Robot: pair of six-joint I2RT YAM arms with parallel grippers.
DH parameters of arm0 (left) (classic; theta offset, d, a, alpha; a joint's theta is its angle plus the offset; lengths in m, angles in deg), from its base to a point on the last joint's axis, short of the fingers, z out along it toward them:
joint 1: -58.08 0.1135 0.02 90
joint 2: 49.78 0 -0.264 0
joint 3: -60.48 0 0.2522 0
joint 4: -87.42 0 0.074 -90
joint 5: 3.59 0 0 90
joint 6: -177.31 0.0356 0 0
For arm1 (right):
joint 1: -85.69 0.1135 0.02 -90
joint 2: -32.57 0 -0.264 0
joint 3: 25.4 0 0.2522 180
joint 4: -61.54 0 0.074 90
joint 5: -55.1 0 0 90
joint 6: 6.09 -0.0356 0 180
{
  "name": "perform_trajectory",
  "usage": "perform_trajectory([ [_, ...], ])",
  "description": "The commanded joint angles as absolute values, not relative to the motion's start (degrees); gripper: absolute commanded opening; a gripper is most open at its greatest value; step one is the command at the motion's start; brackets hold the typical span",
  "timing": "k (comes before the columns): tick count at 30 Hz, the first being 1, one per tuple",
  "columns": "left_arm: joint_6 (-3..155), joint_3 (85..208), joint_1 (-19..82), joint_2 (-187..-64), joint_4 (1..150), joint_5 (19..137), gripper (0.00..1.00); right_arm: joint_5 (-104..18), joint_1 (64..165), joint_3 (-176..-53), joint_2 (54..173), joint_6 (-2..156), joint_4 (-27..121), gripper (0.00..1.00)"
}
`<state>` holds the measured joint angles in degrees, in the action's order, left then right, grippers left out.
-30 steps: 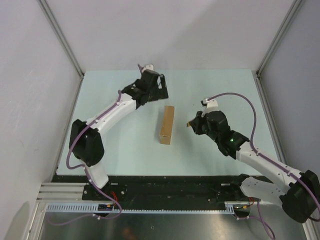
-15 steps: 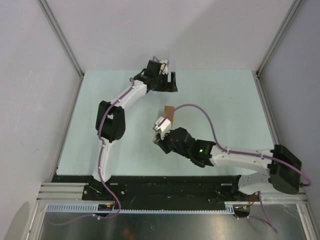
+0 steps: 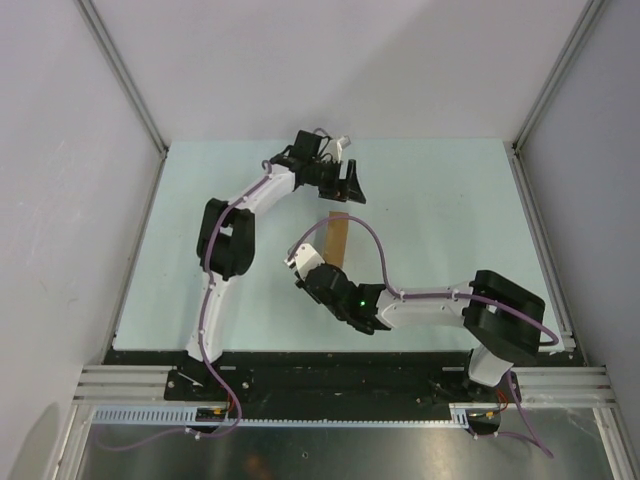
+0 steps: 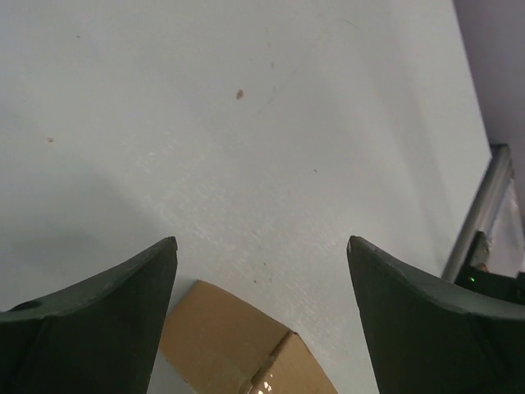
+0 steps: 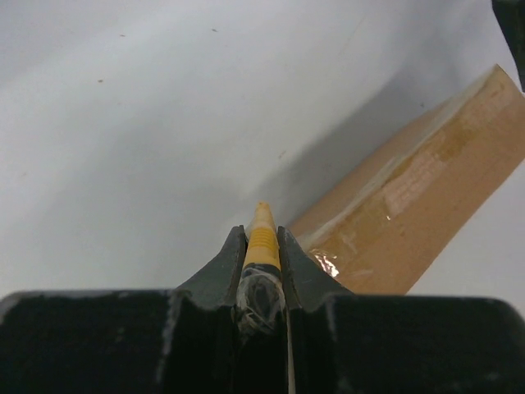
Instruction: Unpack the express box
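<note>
Now your right end effector (image 5: 261,236) clamps the knife (image 5: 262,220) by the taped box (image 5: 410,205), likely to slit it; your left end effector (image 4: 262,246) hovers spread nearby.

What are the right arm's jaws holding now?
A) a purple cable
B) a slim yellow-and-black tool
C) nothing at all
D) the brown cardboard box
B: in the right wrist view the right arm's jaws are shut on a slim yellow-and-black tool, its tip near the express box.
</note>
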<state>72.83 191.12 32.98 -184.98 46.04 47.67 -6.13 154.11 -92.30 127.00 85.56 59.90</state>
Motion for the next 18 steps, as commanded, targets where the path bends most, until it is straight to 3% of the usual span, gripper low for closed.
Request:
perform_trajectory([
  [1,74.4,191.6,34.2,-186.2,47.4,37.0,0.88,0.1,154.1,-95.2,128.0,84.5,62.4,0.0],
  [18,79.1,183.1,33.4,-184.3,47.6,26.1,0.79,4.7,154.7,-94.2,125.2,76.0,50.0,0.0],
])
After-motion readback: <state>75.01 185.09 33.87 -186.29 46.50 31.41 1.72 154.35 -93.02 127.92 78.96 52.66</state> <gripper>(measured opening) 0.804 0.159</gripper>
